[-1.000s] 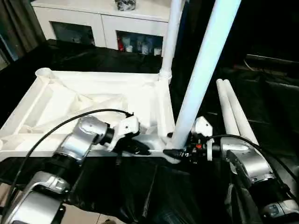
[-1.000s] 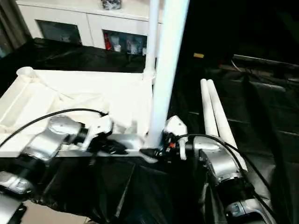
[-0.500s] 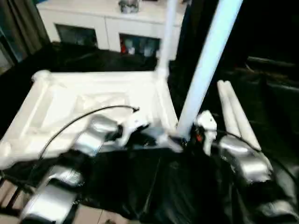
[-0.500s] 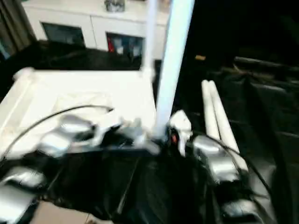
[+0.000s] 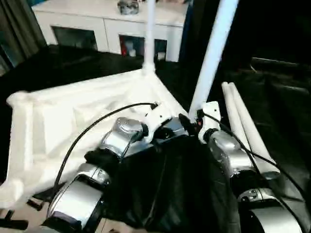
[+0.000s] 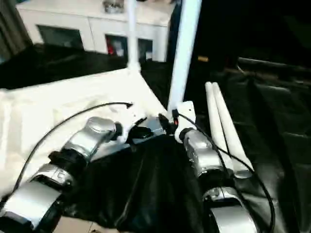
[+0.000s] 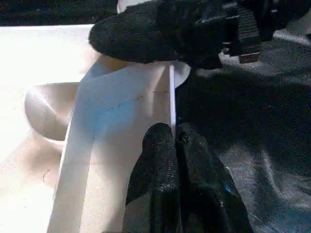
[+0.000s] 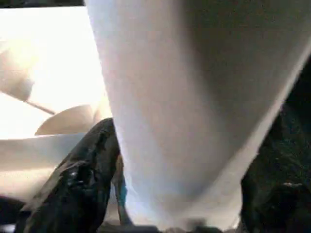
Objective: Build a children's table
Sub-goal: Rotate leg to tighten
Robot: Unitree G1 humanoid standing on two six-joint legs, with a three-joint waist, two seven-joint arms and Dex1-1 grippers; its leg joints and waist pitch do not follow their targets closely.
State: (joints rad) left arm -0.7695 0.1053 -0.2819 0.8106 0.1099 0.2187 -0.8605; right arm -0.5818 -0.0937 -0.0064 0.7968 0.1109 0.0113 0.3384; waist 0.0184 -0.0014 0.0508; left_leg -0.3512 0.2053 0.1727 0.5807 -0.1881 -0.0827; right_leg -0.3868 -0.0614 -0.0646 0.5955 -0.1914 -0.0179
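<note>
Presently: upturned white tabletop [image 5: 73, 116] on black-draped surface, rim pinched by clenched left gripper [image 7: 174, 141] to steady it, right gripper [image 8: 160, 194] clasping upright leg [image 5: 214, 53] at near corner socket, apparently seating it; two spare legs [image 5: 245, 128] alongside.

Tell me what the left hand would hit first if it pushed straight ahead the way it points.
Most likely the right hand's black finger, crossing just beyond the white plastic tabletop's thin rim that the left hand pinches; depth is uncertain.
</note>
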